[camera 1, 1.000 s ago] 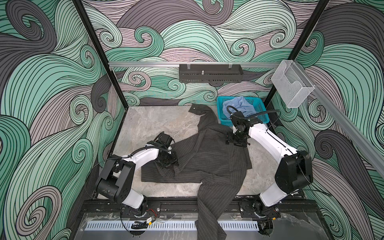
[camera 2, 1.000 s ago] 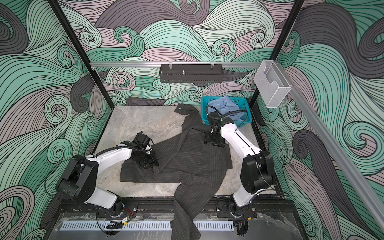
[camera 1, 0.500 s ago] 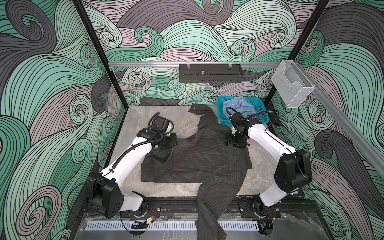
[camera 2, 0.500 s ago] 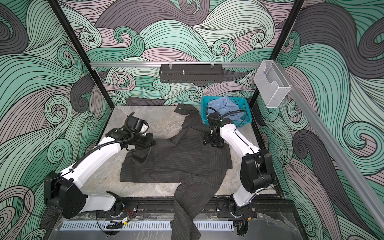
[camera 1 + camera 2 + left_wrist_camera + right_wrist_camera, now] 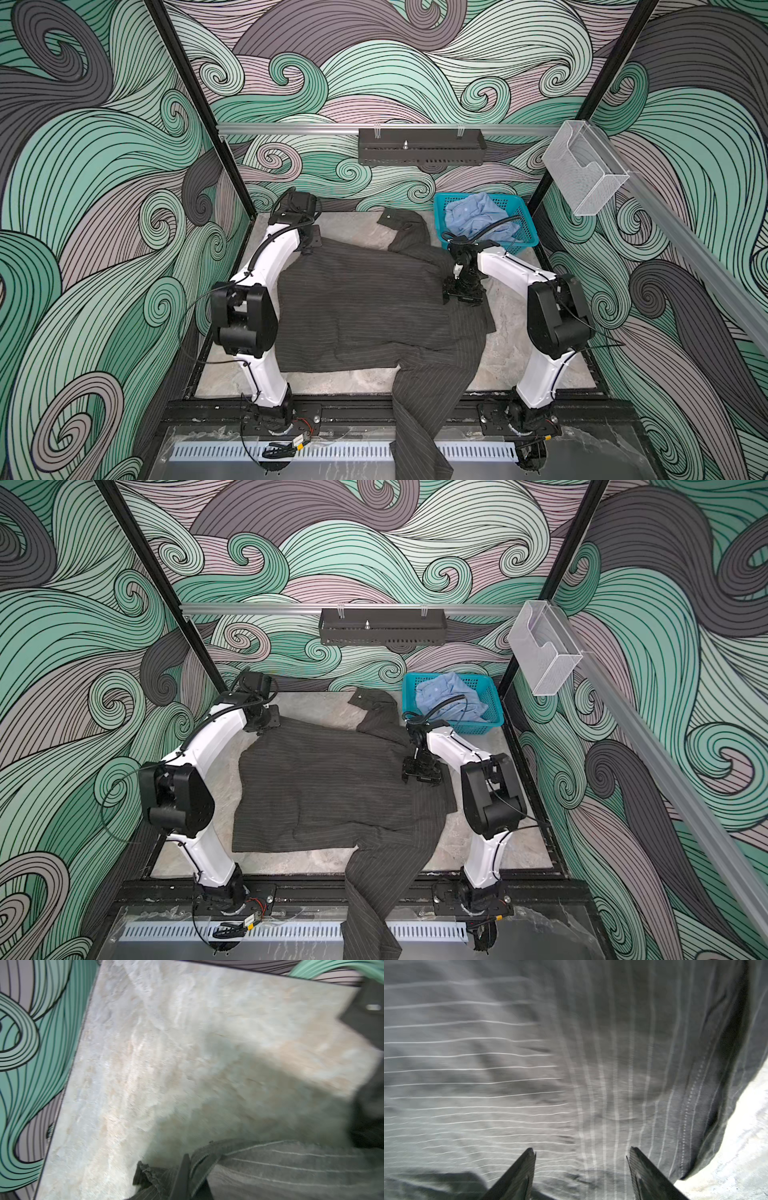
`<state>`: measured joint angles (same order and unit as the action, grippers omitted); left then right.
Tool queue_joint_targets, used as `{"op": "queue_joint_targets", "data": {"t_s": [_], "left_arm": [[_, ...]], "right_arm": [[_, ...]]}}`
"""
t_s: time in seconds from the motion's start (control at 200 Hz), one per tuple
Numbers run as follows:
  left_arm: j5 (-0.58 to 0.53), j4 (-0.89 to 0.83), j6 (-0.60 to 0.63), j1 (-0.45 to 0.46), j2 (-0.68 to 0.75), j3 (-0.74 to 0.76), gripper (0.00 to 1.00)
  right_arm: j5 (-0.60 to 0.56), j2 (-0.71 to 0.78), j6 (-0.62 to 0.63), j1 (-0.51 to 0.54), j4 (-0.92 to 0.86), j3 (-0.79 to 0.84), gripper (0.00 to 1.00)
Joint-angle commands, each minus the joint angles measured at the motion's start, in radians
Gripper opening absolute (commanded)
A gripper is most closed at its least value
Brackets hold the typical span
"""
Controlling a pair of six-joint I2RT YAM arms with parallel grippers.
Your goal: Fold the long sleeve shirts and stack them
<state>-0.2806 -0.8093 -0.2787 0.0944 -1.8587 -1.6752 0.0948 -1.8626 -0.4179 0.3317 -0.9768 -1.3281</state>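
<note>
Near the table's [image 5: 511, 332] far left corner the left gripper [image 5: 309, 245] is clamped shut on an edge of the charcoal pinstriped shirt [image 5: 361, 307]. The shirt lies spread across the middle, soft and rumpled, with one sleeve drooping over the front edge. The right gripper [image 5: 461, 291] is over the shirt's right side, jaws apart and holding nothing. The light blue shirt [image 5: 478, 216] sits crumpled in the teal mesh basket [image 5: 524, 226] at the far right corner. Nothing looks folded yet, so folding both shirts and stacking them are left to do.

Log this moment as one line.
left gripper: shut on grey shirt edge | right gripper: open over grey shirt | blue shirt: in basket | sleeve: off table front
</note>
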Motion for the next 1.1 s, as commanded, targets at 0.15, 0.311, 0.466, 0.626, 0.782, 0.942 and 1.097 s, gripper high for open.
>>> {"op": "queue_joint_targets", "data": {"t_s": [0.15, 0.311, 0.466, 0.626, 0.782, 0.942, 1.097], "left_arm": [[-0.094, -0.213, 0.012, -0.084, -0.354, -0.367, 0.00], [-0.040, -0.502, -0.002, -0.114, -0.650, -0.784, 0.32], [-0.029, -0.692, -0.024, -0.121, -0.682, -1.065, 0.58], [0.061, -0.473, -0.028, -0.122, -0.288, -0.603, 0.66], [0.329, -0.205, -0.136, -0.127, 0.026, -0.046, 0.60], [0.531, -0.188, -0.221, -0.149, 0.028, 0.194, 0.56], [0.584, -0.166, -0.240, -0.172, -0.046, 0.293, 0.54]], "right_arm": [[-0.007, -0.062, 0.040, -0.003, -0.046, -0.040, 0.72], [-0.010, -0.094, 0.043, -0.005, -0.048, -0.050, 0.72], [0.007, -0.066, 0.038, -0.005, -0.026, -0.056, 0.72], [0.033, -0.017, 0.008, -0.005, 0.057, -0.042, 0.69], [0.062, -0.083, -0.040, -0.005, 0.091, -0.067, 0.44], [0.049, -0.140, -0.094, -0.017, 0.144, -0.049, 0.21], [0.029, -0.173, -0.121, -0.060, 0.144, -0.027, 0.23]]}}
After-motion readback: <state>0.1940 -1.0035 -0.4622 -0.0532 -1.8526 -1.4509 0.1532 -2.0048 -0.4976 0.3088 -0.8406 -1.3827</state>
